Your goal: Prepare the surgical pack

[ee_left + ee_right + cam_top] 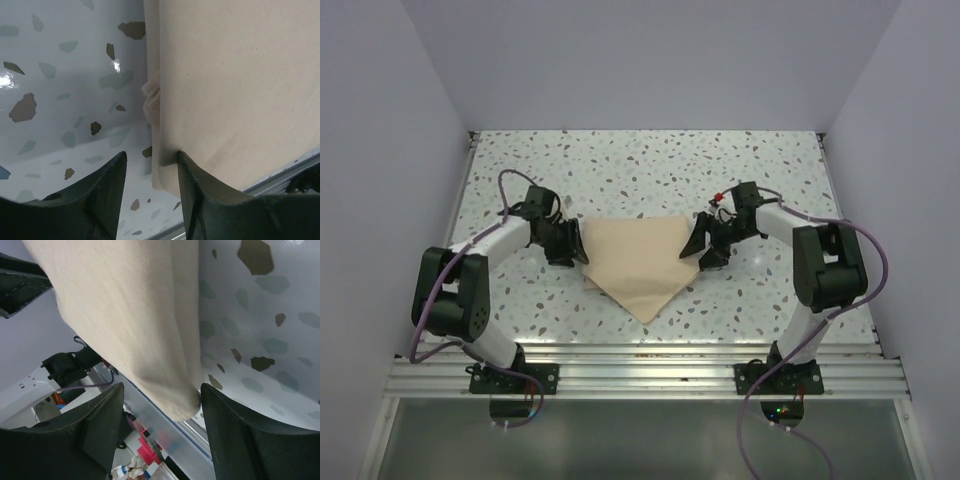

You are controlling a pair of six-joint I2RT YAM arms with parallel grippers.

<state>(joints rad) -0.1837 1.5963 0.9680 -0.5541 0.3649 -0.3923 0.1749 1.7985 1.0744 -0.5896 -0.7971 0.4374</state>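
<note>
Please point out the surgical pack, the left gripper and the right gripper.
surgical pack (638,262): top view, centre of sheet.
left gripper (578,252): top view, between fingertips.
right gripper (698,255): top view, between fingertips.

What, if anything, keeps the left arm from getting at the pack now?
Probably nothing, so yes: the left gripper is right at the pack, with its jaws apart on either side of the left edge, and nothing else lies between them.

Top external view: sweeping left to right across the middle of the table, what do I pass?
left tool → surgical pack → right tool. Each tool sits at a side corner of the tan pack.
</note>
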